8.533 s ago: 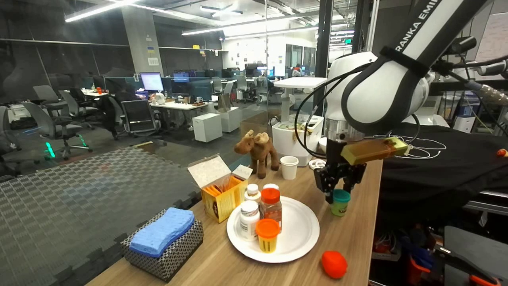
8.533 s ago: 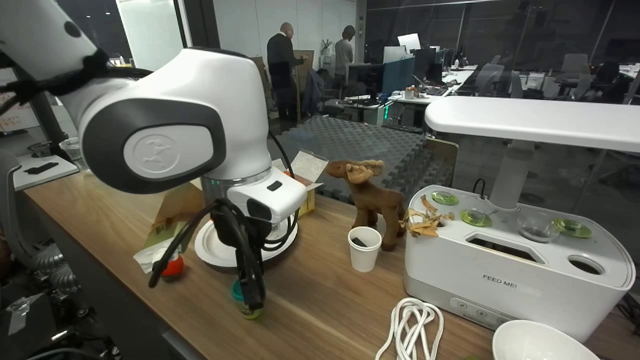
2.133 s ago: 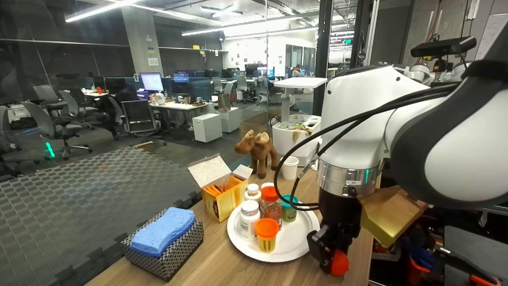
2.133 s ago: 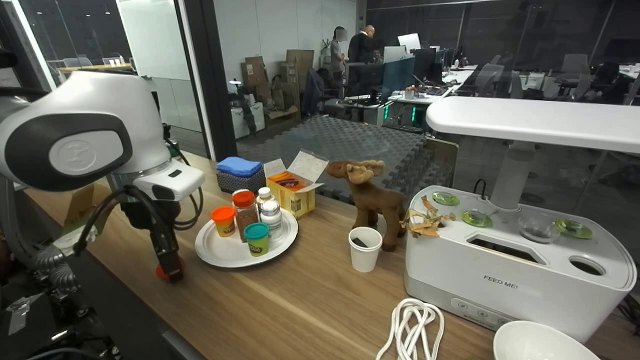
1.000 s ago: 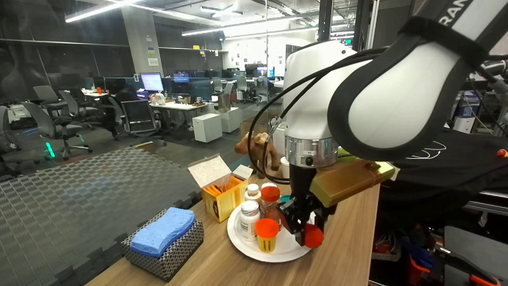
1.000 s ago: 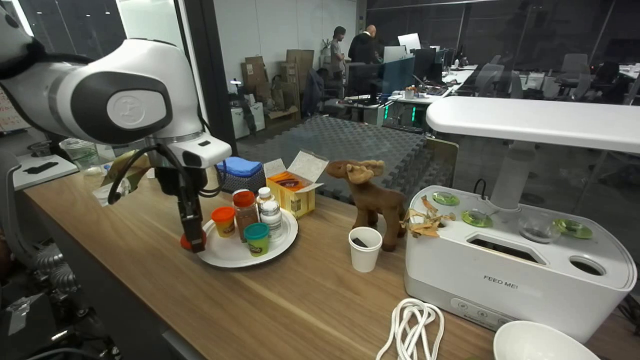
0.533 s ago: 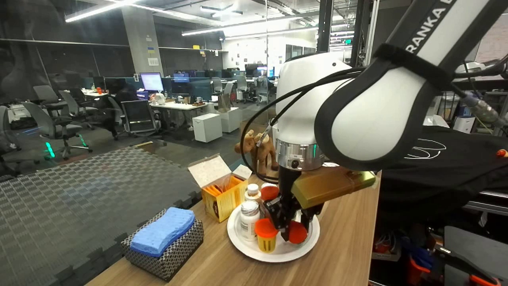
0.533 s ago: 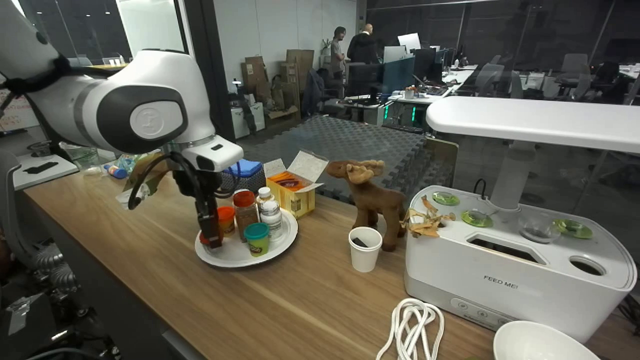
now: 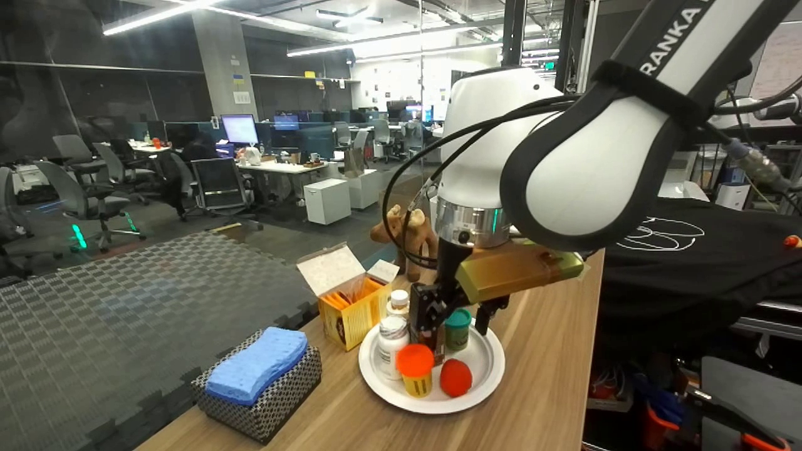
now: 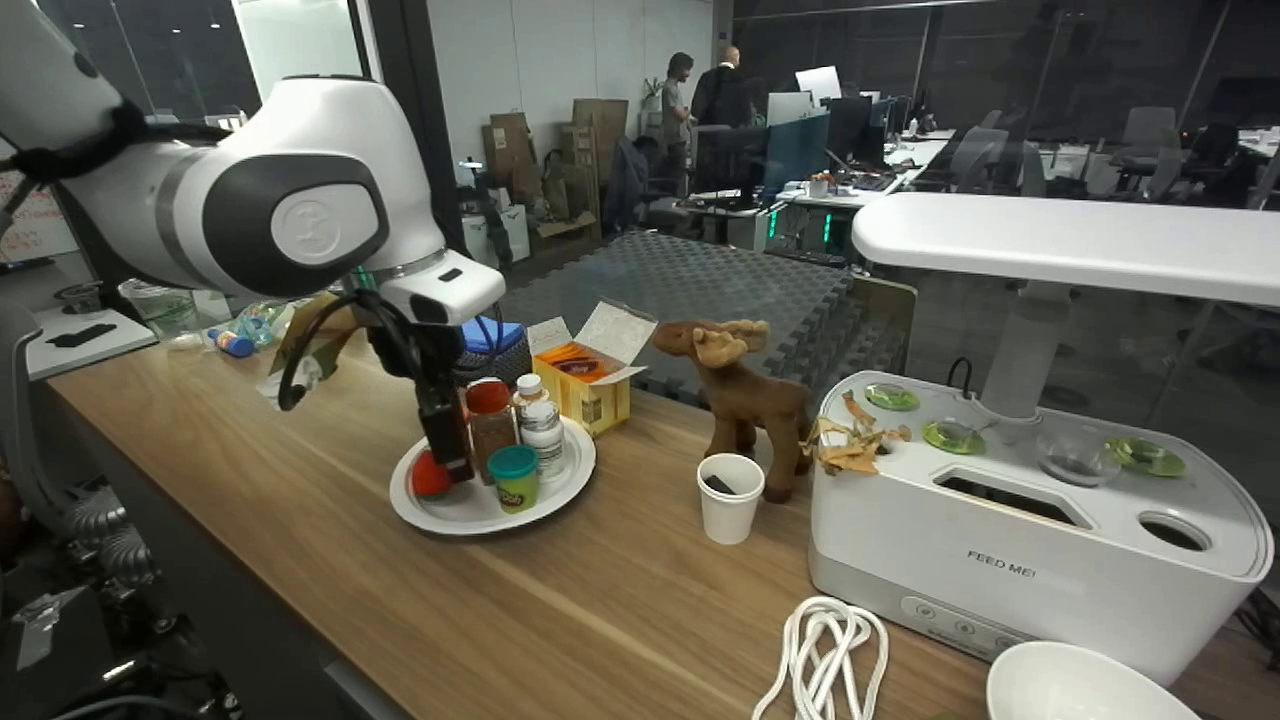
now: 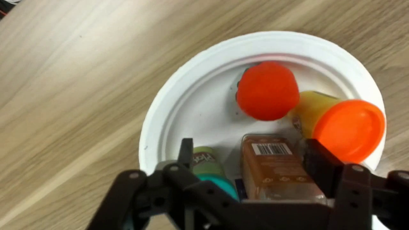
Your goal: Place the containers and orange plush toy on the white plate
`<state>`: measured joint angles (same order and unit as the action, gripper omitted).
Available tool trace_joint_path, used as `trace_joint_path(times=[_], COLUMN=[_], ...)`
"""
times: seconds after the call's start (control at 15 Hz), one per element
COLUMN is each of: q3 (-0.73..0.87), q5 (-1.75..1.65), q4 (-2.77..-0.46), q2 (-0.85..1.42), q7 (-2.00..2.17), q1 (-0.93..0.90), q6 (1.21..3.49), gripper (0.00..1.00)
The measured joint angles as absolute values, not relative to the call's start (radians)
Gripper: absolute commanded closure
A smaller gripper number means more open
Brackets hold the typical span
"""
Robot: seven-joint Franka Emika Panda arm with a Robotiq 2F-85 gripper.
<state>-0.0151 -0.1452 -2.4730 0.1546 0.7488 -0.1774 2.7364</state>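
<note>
Round white plate (image 9: 487, 369) on a wood-grain table (image 9: 544, 363), carrying a yellow tub (image 9: 416, 373) with an orange lid, a white pill bottle (image 9: 392, 351), a brown-bodied, red-capped bottle (image 10: 492, 430) and a green jar (image 10: 514, 482) with a teal lid. A rounded red-orange object (image 11: 268, 91) rests on the plate just beside the tub. The black end effector (image 11: 249, 147) hangs over the plate, its fingers (image 11: 322, 166) spread apart, with the red-capped bottle and green jar showing between them in the wrist view; in an exterior view one finger (image 9: 428, 310) covers the red cap. A brown plush moose (image 10: 752, 400) with tan antlers stands on the table, well apart from the plate, a white paper cup (image 10: 729, 510) just in front of its legs. A white appliance (image 10: 1000, 540) lettered FEED ME! stands beside the moose. An open yellow box (image 9: 357, 321) of orange packets (image 9: 343, 299) is just beside the plate, and near that a blue sponge (image 9: 257, 364) lies on a patterned box (image 9: 276, 401)
</note>
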Motion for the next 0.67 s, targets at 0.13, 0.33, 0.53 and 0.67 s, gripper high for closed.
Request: trace_joint_path(times=[0.13,0.33,0.53,0.67], q3=[-0.010,-0.008,-0.007,-0.004], q5=[-0.145,-0.146,-0.144,-0.144], q4=[-2.476,-2.476,-2.467,-2.455], q2=[0.115,0.018,-0.107,-0.188], q7=[0.742,0.697,0.546,0.443], q1=[-0.172,-0.146,-0.092,-0.055], q6=[2.713,2.576,2.351,2.196], gripper=[0.00,0.00,0.00,0.00])
